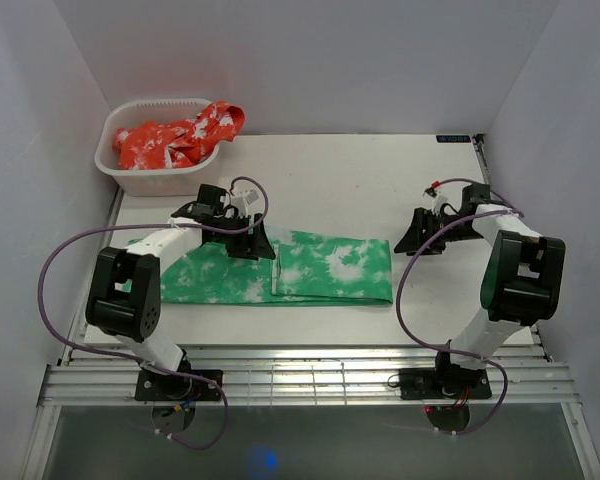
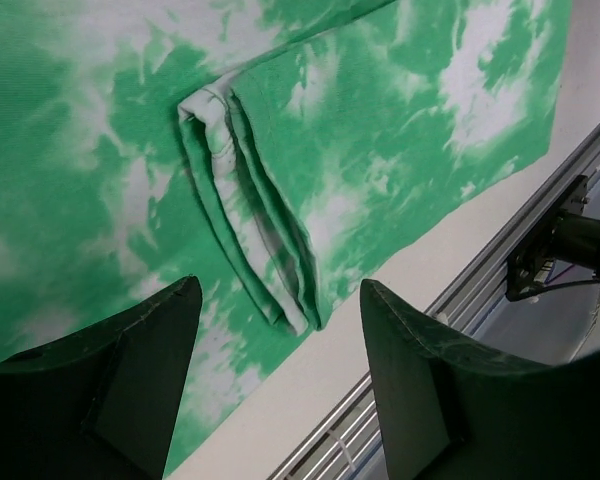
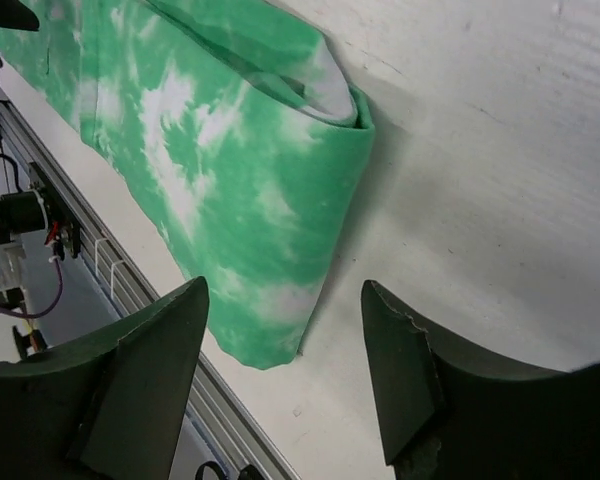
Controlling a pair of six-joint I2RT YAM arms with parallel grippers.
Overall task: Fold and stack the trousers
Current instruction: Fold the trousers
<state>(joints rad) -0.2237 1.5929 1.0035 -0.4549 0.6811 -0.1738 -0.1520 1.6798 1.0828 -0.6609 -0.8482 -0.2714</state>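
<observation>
The green tie-dye trousers (image 1: 320,270) lie flat on the table, folded over along their length into a long band. A leg hem (image 2: 265,250) crosses the cloth about halfway along. My left gripper (image 1: 252,243) hovers over the band's upper left part, jaws open, nothing between them; in the left wrist view the hem sits just ahead of the left gripper (image 2: 280,320). My right gripper (image 1: 416,240) stands open beside the band's folded right end (image 3: 330,200), above bare table, apart from the cloth.
A white basket (image 1: 130,170) with a red and white garment (image 1: 180,135) stands at the back left. Slatted metal rails (image 1: 310,375) run along the table's near edge. White walls close in on both sides.
</observation>
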